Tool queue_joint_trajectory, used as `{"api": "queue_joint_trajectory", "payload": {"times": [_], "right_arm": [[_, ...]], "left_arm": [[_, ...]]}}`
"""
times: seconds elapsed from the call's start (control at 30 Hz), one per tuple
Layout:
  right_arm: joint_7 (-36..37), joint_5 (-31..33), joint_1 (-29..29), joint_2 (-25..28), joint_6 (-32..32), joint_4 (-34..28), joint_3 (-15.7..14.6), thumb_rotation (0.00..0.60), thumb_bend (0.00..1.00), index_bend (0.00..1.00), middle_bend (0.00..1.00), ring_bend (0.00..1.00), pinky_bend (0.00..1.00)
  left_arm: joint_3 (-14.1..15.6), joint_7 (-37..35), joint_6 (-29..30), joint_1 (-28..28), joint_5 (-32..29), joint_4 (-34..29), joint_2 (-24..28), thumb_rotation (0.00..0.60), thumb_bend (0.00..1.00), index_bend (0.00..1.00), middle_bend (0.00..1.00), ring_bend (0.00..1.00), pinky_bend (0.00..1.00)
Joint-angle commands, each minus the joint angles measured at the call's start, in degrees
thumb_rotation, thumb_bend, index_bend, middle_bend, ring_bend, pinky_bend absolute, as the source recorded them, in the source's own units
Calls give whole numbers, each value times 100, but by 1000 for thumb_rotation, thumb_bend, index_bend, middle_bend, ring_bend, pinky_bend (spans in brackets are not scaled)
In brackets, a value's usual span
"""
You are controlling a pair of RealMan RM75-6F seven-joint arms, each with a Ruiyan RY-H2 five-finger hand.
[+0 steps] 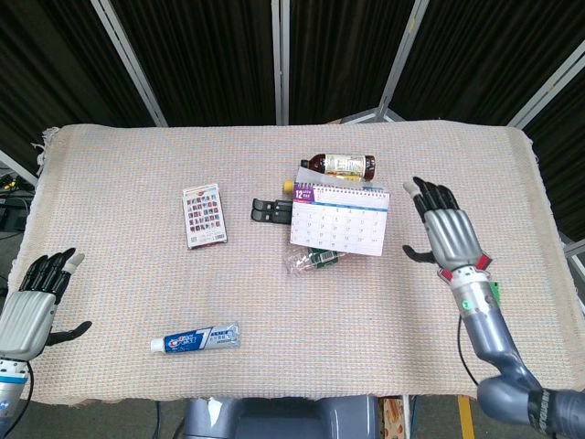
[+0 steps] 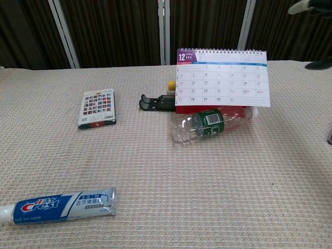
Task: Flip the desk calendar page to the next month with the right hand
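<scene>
This looks like a staged robot test bay in a lab, not a home or office. The tabletop is wrapped in a woven beige cloth whose frayed edge hangs over its corners. Behind the tabletop stand folding screens of dark pleated curtain in pale metal frames, closing off the background. Scattered on the cloth are unrelated household goods: a desk calendar, a toothpaste tube well in front of the calendar, and a clear plastic bottle lying against the calendar's base.
</scene>
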Motion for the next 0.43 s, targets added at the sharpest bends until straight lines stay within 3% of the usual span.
{"api": "queue_joint_trajectory", "payload": {"times": [0.03,0.27,0.43], "right_arm": [[312,-1072,-858,103,870,175,-770,600,146,0,0,0,0],[423,-2094,-1845,-373,1939,1253,-1524,600,146,0,0,0,0],[653,-2483,-2322,-602,2433,1812,-1733,600,146,0,0,0,0]], "left_arm": [[21,47,-18,-3,9,20,-33,600,103,0,0,0,0],[143,339,-104,2,92,119,-173,600,104,0,0,0,0],[156,427,-84,11,120,166,-261,600,103,0,0,0,0]]}}
